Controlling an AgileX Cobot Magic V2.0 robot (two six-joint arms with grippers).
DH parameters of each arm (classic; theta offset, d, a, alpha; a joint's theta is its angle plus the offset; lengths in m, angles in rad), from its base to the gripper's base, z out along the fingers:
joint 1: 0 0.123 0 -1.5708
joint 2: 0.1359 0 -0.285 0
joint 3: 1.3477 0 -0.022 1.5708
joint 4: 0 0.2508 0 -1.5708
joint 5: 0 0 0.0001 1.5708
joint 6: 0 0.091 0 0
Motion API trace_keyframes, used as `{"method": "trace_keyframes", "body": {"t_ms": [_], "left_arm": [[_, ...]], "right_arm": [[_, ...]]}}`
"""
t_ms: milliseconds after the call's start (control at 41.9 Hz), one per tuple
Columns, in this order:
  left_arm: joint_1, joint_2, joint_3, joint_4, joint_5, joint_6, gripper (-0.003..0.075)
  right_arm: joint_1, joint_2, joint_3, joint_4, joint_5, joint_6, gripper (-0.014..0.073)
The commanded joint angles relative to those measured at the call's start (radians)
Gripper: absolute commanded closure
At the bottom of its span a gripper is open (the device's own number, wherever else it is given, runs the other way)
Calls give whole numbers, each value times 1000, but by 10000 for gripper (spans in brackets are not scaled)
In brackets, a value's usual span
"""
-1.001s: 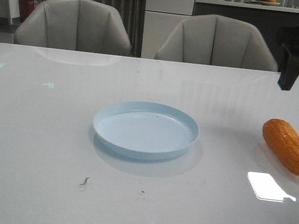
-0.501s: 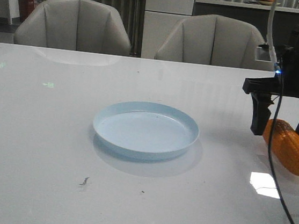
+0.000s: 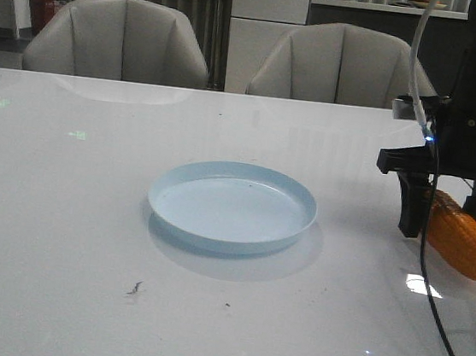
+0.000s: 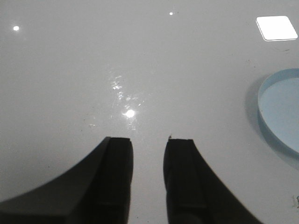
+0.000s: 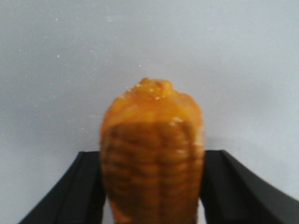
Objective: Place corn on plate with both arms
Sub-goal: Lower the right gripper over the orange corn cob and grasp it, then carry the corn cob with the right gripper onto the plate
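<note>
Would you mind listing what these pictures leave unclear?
- Front view: the right gripper straddles the corn; its arm and cable hide the far end.
- Right wrist view: fingers flank the corn, but contact is too blurred to judge.
- Left wrist view: the plate is cut off by the edge; the left gripper holds nothing.

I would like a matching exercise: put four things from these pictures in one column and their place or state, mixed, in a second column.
1. corn
2. plate
3. left claw
4. right claw

a. pale blue, nothing on it
b. over bare table, holding nothing
c. orange, lying on the table
d. fingers on both sides of the cob

Pairs: 1-c, 2-a, 3-b, 4-d
</note>
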Motion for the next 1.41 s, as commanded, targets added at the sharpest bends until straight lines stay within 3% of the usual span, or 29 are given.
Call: {"method": "trace_keyframes", "body": {"t_ms": [0,143,358,596,930,1264,1383], "left_arm": [[0,-8,-27,-3,-65,-11,463],[0,-8,-27,-1,-65,-11,463],[0,-8,-27,-1,-65,-11,463],[0,-8,-27,-1,-65,-11,463],[0,-8,-27,-1,-65,-11,463],[0,-8,-27,-1,-57,-11,463],[0,-8,-27,-1,-48,-11,463]], "right_arm": [[-2,-60,-32,-8,-7,-8,239],[-1,-60,-98,-8,44,-13,291],[42,-60,-387,-5,145,-62,291],[204,-60,-653,-2,183,-115,291],[441,14,-670,-18,174,-115,291],[469,190,-670,-68,174,-115,279],[469,221,-670,-86,191,-115,200]]}}
